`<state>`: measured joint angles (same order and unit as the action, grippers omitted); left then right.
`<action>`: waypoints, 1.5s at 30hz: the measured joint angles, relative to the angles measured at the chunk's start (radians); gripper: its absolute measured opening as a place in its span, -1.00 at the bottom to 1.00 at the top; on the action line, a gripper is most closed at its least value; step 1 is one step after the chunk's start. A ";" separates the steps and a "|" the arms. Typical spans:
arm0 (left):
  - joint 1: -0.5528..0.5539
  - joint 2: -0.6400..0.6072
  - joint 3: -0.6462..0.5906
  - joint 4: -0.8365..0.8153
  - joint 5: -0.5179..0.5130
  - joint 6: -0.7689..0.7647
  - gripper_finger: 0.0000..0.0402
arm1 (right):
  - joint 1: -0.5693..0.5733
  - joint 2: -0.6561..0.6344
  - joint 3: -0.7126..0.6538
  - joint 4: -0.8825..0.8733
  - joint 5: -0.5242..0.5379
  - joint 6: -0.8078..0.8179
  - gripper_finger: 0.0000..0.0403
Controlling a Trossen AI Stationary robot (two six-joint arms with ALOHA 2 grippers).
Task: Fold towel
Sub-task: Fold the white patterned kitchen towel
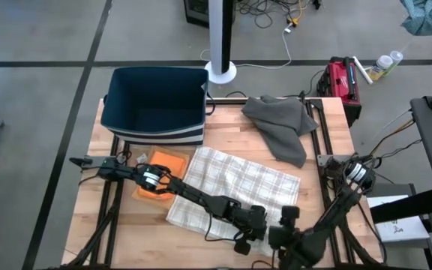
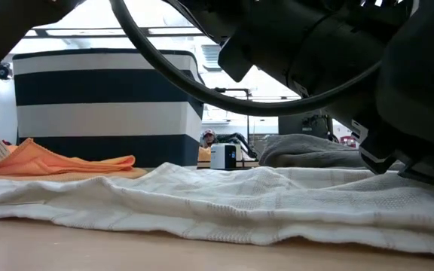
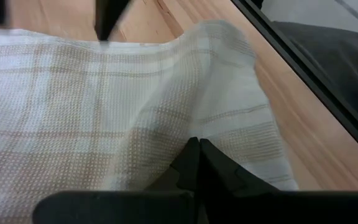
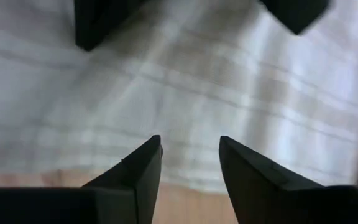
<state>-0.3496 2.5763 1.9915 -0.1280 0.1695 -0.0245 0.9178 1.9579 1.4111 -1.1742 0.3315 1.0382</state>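
The white towel with tan checks (image 1: 235,187) lies spread on the wooden table, rumpled in the low view (image 2: 224,199). My left gripper (image 1: 247,232) is at the towel's near edge and is shut on it (image 3: 197,149). My right gripper (image 1: 285,223) is just to its right, by the towel's near right corner. In the right wrist view it is open (image 4: 188,155), with its fingers over the towel's edge (image 4: 185,99) and a strip of bare wood beneath. I cannot tell whether it touches the cloth. My left gripper pinches the towel between its two shut fingers, close to the near edge (image 3: 185,134). The cloth puckers up from the fingertips into a raised ridge (image 3: 197,56). One layer or several, I cannot tell. The rest of the towel lies on the table.
A navy and white striped basket (image 1: 156,105) stands at the far left of the table. An orange cloth (image 1: 160,178) lies left of the towel, and a crumpled grey cloth (image 1: 280,124) lies at the far right. Bare wood (image 1: 126,217) shows at the near left.
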 joint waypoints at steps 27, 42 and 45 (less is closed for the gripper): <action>0.002 0.000 0.000 0.000 0.006 0.008 -1.00 | -0.050 -0.552 -0.554 0.368 0.244 0.109 -0.65; 0.002 0.000 -0.001 0.000 0.006 0.012 -1.00 | -0.068 -0.515 -0.748 0.421 -0.038 0.288 -0.80; 0.002 0.000 -0.001 0.001 0.006 0.013 -1.00 | -0.062 -0.522 -0.706 0.247 -0.047 0.349 -0.80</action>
<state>-0.3477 2.5763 1.9907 -0.1272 0.1757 -0.0119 0.8560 1.4362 0.7049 -0.9269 0.2847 1.3875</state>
